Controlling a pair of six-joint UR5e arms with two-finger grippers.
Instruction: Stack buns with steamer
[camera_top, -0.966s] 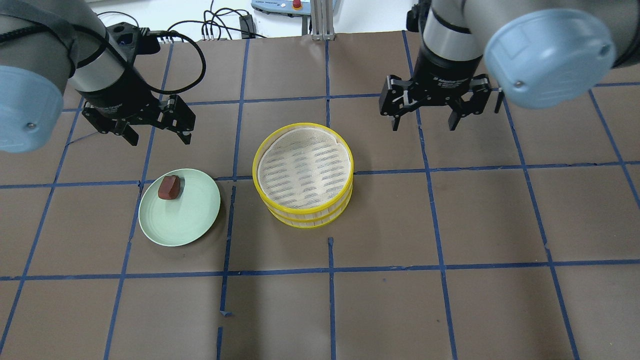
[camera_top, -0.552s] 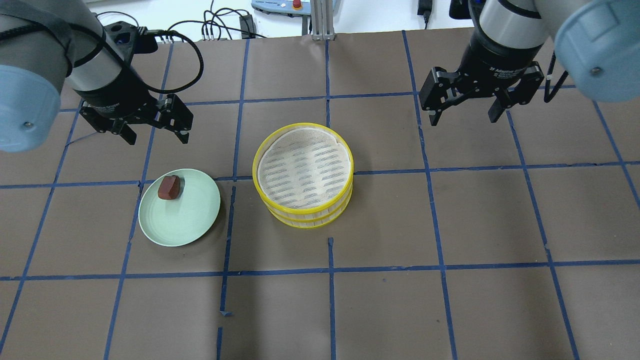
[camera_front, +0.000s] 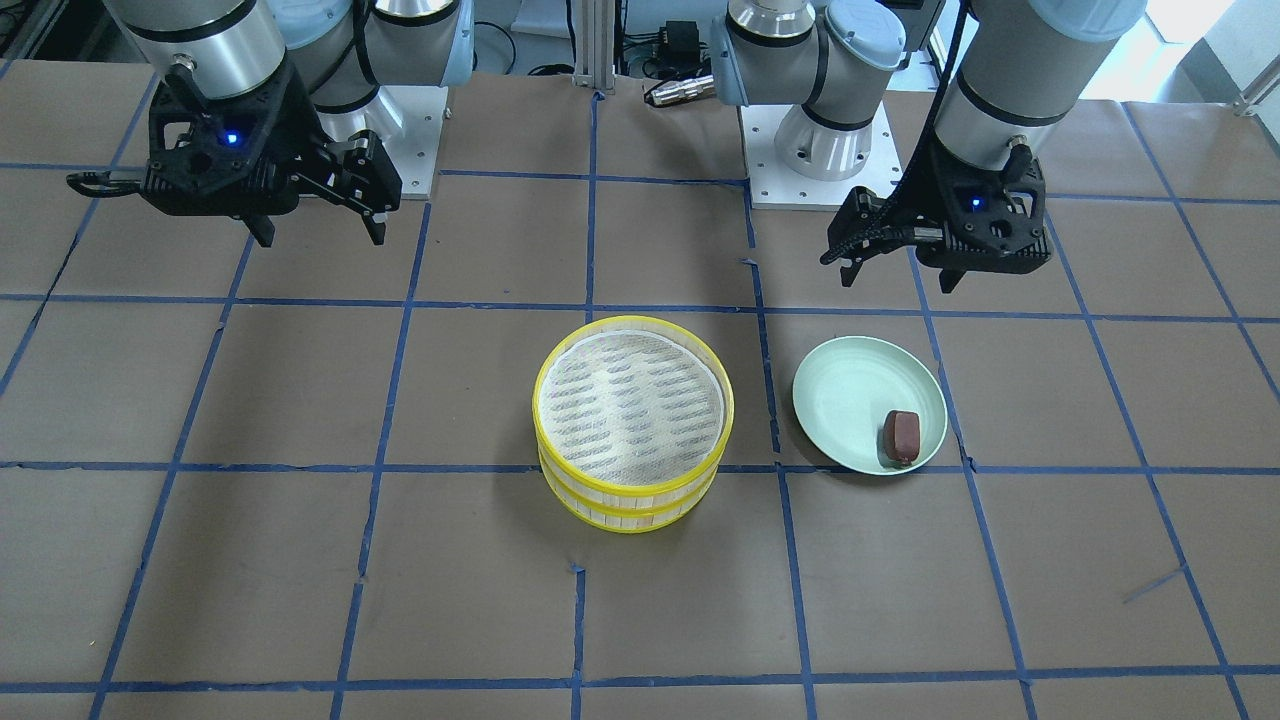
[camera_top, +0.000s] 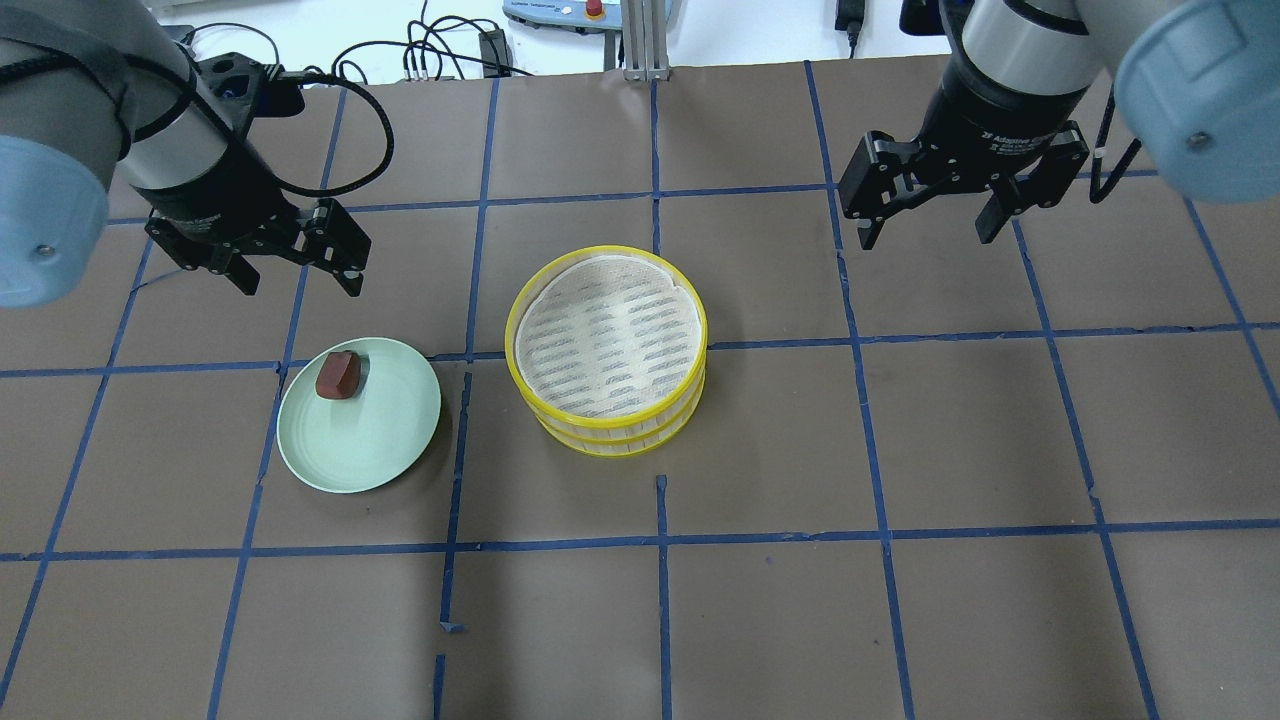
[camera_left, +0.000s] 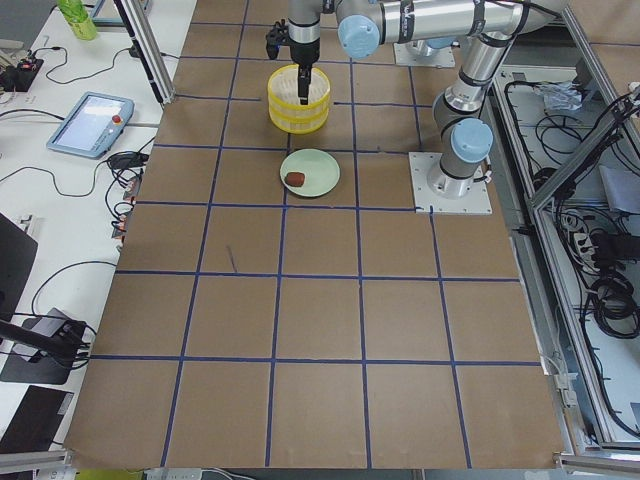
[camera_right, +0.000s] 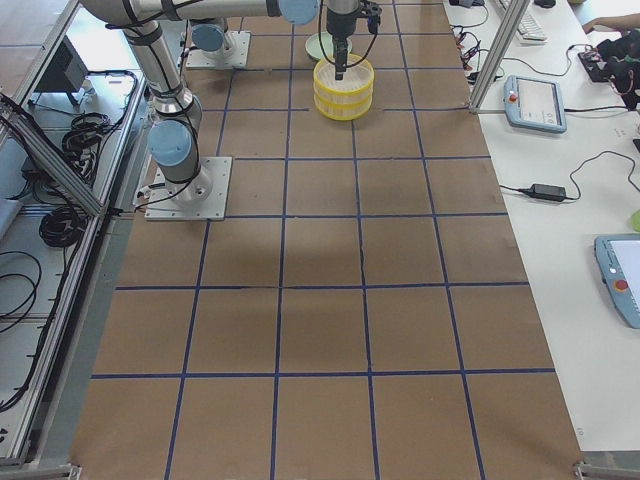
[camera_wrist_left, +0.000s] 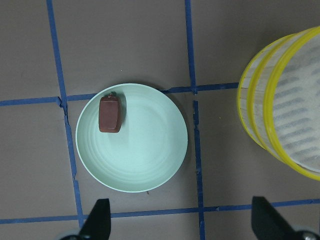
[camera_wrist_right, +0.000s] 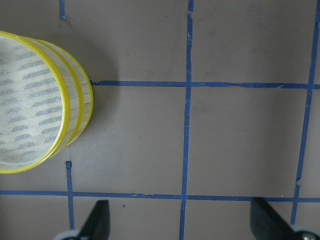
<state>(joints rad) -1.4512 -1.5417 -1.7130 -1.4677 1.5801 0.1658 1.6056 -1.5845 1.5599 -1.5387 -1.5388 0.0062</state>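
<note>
two steamer tiers (camera_top: 612, 424) stacked, brown bun (camera_top: 338, 374) on green plate (camera_top: 372, 432)

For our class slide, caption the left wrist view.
Open jaws above brown bun on green plate, beside stacked steamer tiers.

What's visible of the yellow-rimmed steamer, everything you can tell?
The steamer is two round, shallow tiers, one stacked on the other: pale bamboo-look slatted walls, bright yellow rims. A white slotted liner covers the top tier; nothing lies on it. The lower tier's inside is hidden. It stands upright on the brown table, near the middle, beside but apart from the green plate. Nothing else touches it.
</note>
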